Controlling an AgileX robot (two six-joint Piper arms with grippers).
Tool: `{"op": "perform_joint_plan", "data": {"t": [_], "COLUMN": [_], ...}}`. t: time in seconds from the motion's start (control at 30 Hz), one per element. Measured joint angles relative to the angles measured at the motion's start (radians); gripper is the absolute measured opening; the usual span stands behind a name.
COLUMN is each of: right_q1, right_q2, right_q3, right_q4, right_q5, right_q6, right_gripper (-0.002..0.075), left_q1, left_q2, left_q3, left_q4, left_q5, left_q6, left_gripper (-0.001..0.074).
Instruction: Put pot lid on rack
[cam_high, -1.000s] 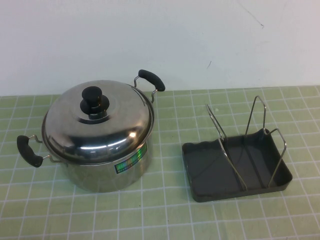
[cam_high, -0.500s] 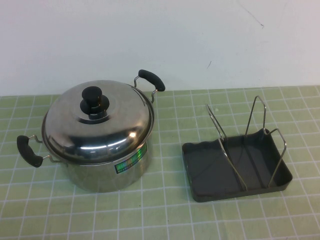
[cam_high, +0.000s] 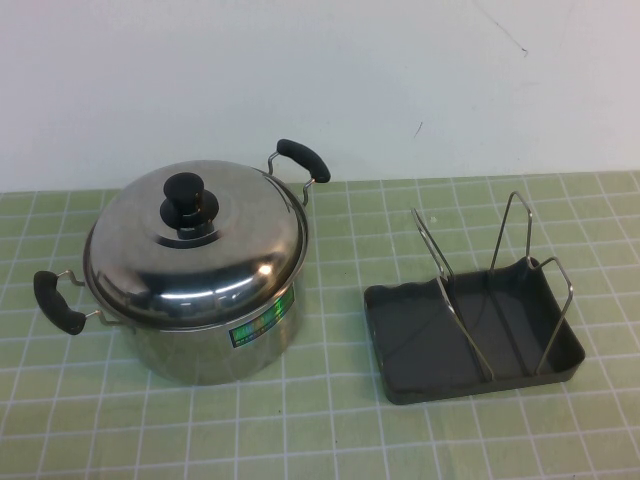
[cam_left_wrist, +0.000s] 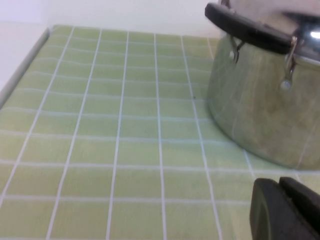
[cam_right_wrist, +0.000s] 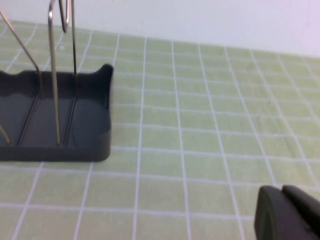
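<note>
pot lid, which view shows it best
The high view: the whole pot lid sits on the pot, knob up. The left wrist view catches only its edge; the right wrist view shows just the rack. Neither gripper appears in the high view.

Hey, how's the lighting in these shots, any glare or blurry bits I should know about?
High view: even light, bright glare streaks on the pot lid, only soft shadows by the rack. Left wrist view: the pot is soft, and the left gripper is a blurred dark shape at the corner. Right wrist view: the right gripper is likewise blurred.
</note>
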Motion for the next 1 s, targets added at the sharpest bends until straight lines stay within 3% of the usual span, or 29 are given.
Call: {"op": "perform_joint_plan", "data": {"t": [0.13, 0.43, 0.6, 0.73, 0.83, 1.0], "right_q1": [0.0, 0.0, 0.0, 0.0, 0.0, 0.0], "right_q2": [0.0, 0.0, 0.0, 0.0, 0.0, 0.0], "right_q3": [0.005, 0.005, 0.005, 0.005, -0.013, -0.183], "right_q4": [-0.027, -0.04, -0.002, 0.106, 0.207, 0.233], "right_q5": [-0.104, -0.637, -0.885, -0.961, -0.923, -0.616], "right_q6": [0.0, 0.0, -0.04, -0.146, -0.178, -0.36], "right_gripper": [-0.0001, -0.0001, -0.0001, -0.0001, -0.0001, -0.0001], "left_q1": [0.0, 0.0, 0.0, 0.0, 0.0, 0.0], "left_q2": [0.0, 0.0, 0.0, 0.0, 0.0, 0.005], "left_q3": [0.007, 0.007, 0.007, 0.007, -0.013, -0.184], "left_q4": [0.0, 0.015, 0.02, 0.016, -0.01, -0.016], "left_q5": [-0.114, -0.634, -0.77, -0.867, -0.781, -0.471], "left_q6": [0.0, 0.0, 0.0, -0.016, -0.07, -0.076], "left_gripper": [-0.0003, -0.0003, -0.0003, -0.0003, -0.0003, -0.0003]}}
